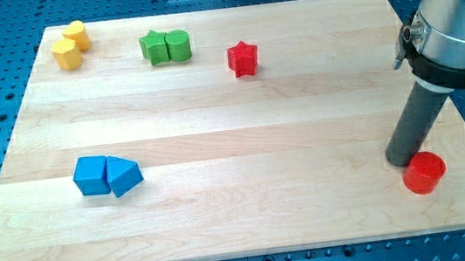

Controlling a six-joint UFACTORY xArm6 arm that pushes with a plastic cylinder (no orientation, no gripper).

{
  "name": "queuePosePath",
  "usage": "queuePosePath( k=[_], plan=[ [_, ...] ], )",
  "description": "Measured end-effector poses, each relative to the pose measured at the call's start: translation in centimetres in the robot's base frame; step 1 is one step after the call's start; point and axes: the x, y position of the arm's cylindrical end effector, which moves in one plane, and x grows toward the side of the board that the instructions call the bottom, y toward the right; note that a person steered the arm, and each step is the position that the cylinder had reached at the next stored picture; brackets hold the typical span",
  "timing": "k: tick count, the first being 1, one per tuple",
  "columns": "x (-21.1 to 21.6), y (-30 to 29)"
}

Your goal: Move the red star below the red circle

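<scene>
The red star point(243, 58) lies near the view's top, a little right of the middle of the wooden board. The red circle point(423, 172) sits at the view's lower right, near the board's right edge. My tip point(400, 160) rests on the board just left of and slightly above the red circle, very close to it or touching it. The red star is far from my tip, up and to the left.
Two yellow blocks point(70, 45) sit touching at the top left. A green star point(154, 47) and a green cylinder point(178, 45) touch near the top middle. A blue cube point(91, 176) and a blue triangular block point(123, 175) touch at the lower left. The board's edge point(247, 255) runs along the bottom.
</scene>
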Motion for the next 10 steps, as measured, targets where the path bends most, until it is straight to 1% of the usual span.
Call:
queuePosePath(
  k=[2, 3, 4, 5, 8, 9, 10],
  plan=[
    [0.3, -0.1],
    [-1.1, -8.1],
    [-7.1, -16.8],
    [-11.1, -21.0],
    [-18.3, -21.3],
    [-20.5, -17.9],
    [-21.6, -17.5]
  ],
)
